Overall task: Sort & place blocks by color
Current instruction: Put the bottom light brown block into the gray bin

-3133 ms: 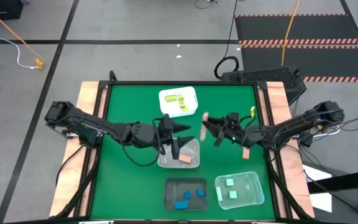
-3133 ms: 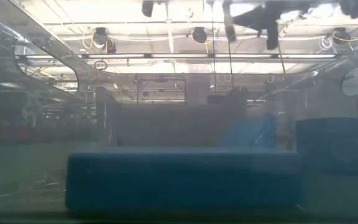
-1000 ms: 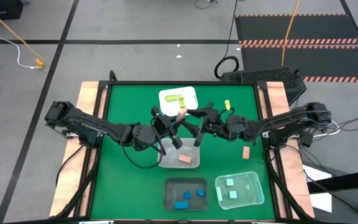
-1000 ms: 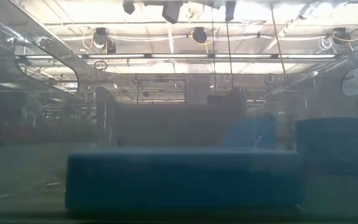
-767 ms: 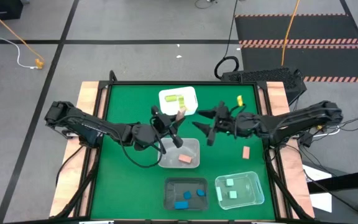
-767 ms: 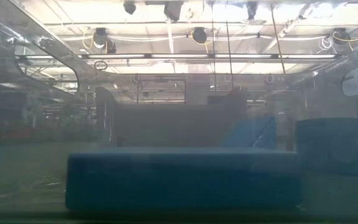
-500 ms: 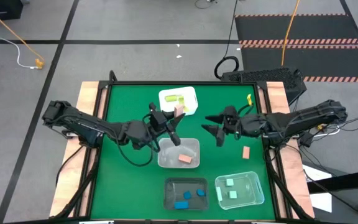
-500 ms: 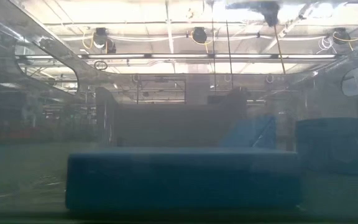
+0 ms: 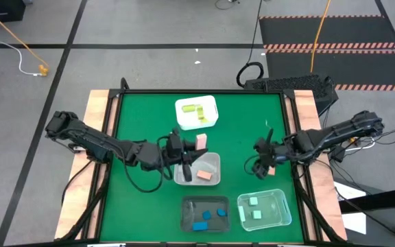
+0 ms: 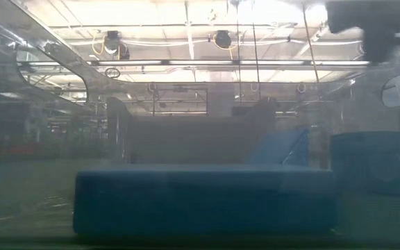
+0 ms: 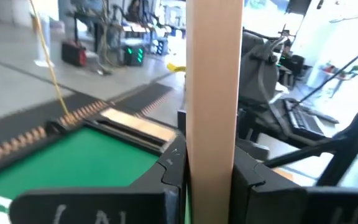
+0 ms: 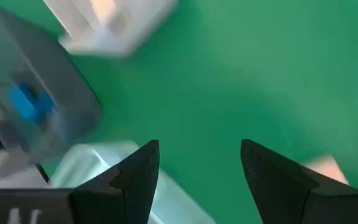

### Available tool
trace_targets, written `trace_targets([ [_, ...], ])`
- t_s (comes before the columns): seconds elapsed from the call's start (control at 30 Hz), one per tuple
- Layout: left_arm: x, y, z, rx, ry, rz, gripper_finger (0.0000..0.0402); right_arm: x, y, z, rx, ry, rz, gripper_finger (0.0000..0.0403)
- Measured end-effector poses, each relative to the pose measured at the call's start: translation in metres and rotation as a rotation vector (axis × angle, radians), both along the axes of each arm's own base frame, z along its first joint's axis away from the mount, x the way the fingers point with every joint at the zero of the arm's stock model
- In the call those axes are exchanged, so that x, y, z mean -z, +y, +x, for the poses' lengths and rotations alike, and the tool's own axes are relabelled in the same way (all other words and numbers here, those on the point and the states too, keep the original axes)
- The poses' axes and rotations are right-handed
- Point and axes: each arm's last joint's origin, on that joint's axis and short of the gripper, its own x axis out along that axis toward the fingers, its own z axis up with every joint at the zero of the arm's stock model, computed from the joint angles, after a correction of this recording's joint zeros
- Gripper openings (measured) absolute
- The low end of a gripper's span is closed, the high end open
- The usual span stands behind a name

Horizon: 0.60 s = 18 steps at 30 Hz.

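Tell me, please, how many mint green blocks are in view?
2. One mint green block and another lie in the clear tub at front right; others may be hidden.

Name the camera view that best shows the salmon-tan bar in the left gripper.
The left wrist view: the salmon-tan bar fills the middle, standing upright, clamped in the left gripper. The high view shows it only as a small pink piece above the clear tub. The low view and right wrist view do not show it.
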Motion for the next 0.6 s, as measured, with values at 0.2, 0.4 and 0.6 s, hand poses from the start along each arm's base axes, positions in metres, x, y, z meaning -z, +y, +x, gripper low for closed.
trace_targets([
  [0.2,0.003,-0.005,-0.001,0.058,-0.005,-0.135,0.0055,0.007,-0.001,-0.014,0.084,0.191,0.059,0.0215],
  [0.4,0.016,-0.006,-0.003,0.047,0.100,-0.227,0.0055,0.016,-0.002,-0.018,0.273,0.295,0.093,0.0215],
  [0.6,0.049,-0.005,-0.007,-0.036,0.325,-0.437,0.0055,0.048,-0.002,-0.029,0.352,0.401,0.089,0.0215],
])
